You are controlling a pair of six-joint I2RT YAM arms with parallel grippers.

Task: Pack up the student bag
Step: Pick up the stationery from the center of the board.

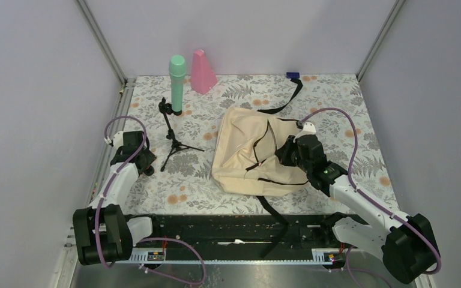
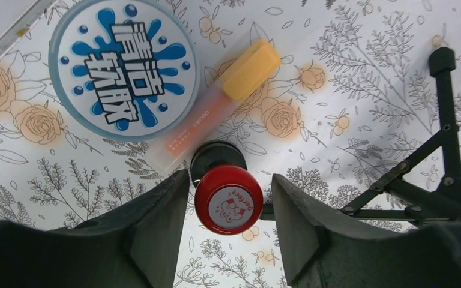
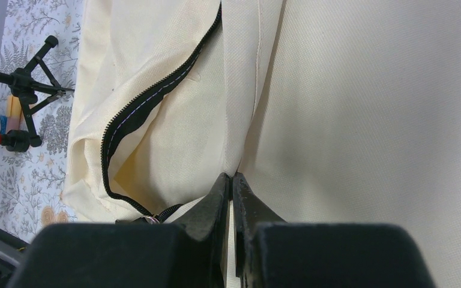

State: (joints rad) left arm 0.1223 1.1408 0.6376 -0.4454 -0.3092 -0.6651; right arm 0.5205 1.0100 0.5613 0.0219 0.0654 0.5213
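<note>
Top external view showed the student bag [image 1: 252, 156] lying flat on the table [image 1: 336, 102], centre-right, w/ my right gripper [image 1: 288, 153] on its right half. As far as I could judge, its long axis ran roughly near-to-far, leaning a bit toward the far right. The open zipper [image 3: 150, 102] slit faced up, and one black strap [image 1: 288, 96] trailed toward the far edge while another hung over the near edge.

Right wrist view: right gripper [image 3: 233, 180] was pressed together, pinching only a thin fold of the cream fabric, just beside the zipper.

Left wrist view: left gripper [image 2: 229, 176] was spread, straddling a red stamp [image 2: 228, 201] w/o clearly touching it. An orange highlighter [image 2: 216, 102] lay just beside the stamp, a round blue-labelled tin [image 2: 123, 66] near it, and a black tripod stand [image 2: 438, 150] off to the side.

Risks, imo:
- The fabric pinch was shallow, so a lift could let the fold slip out & the mouth flop shut.
- A pull might drag the whole bag instead of opening it, since nothing pinned the other side.
- The near strap could snag on the rail.
- The stamp is round & narrow. An off-centre close could tip it or squirt it out, nudging the highlighter.
</note>
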